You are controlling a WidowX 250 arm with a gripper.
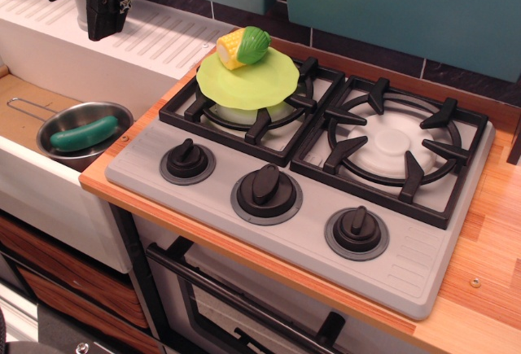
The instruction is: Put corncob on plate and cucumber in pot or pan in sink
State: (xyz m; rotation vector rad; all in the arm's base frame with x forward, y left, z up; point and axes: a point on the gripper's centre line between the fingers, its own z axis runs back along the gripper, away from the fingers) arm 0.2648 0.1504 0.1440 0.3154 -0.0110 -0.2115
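Note:
The corncob (242, 46), yellow with a green husk, lies on the far edge of the lime plate (248, 84). That plate rests on the rear left stove burner. In the sink (24, 98), the dark green cucumber (84, 133) lies inside the small steel pot (72, 149). My black gripper (81, 0) hangs at the top left above the ribbed drainboard, well away from both toys. Its fingers are spread, it is open and holds nothing.
The grey stove top (309, 207) has two black burner grates and three knobs (266, 190) along its front. A white drainboard (155, 41) runs behind the sink. The wooden counter (488, 232) continues to the right, and teal panels stand at the back.

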